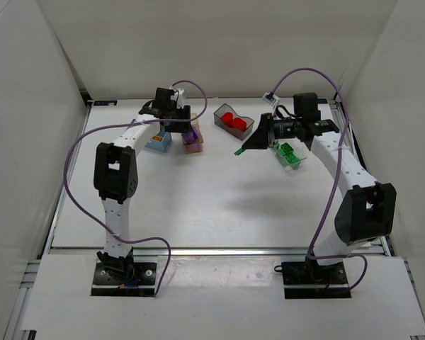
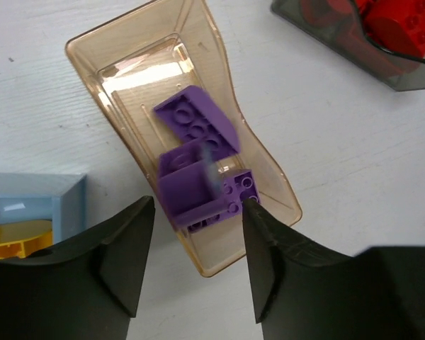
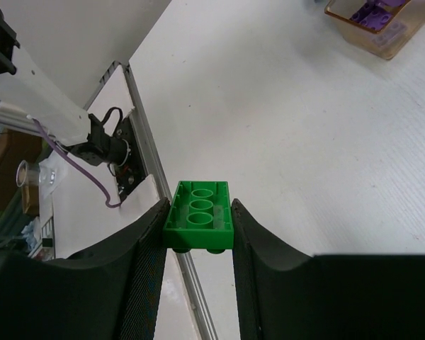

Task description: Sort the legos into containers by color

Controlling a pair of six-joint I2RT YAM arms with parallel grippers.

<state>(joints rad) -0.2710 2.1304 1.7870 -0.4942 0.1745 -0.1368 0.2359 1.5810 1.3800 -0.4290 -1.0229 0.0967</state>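
Purple bricks [image 2: 198, 152], plain, in translucent tan-orange bin [image 2: 142, 78]; red bricks [image 2: 404, 21] in smoky grey bin [image 2: 382, 67] at 1 o'clock; yellow brick [image 2: 14, 237] in light blue bin [image 2: 35, 185] at 9 o'clock. Green brick [image 3: 198, 212] between black fingers [image 3: 127, 283]; white table [image 3: 304, 142].

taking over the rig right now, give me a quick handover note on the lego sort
Left gripper: open, hovering over the tan bin. A blurred purple brick is below its jaws, in or dropping into that bin.
Right gripper: shut on a green brick, held above the table, not yet over the clear bin.
Done: purple bricks in the tan bin, yellow bricks in the light blue bin, red bricks in the dark grey bin, green bricks in the clear bin.
Left: drop the held green brick in the clear bin. The top view shows no other loose bricks.
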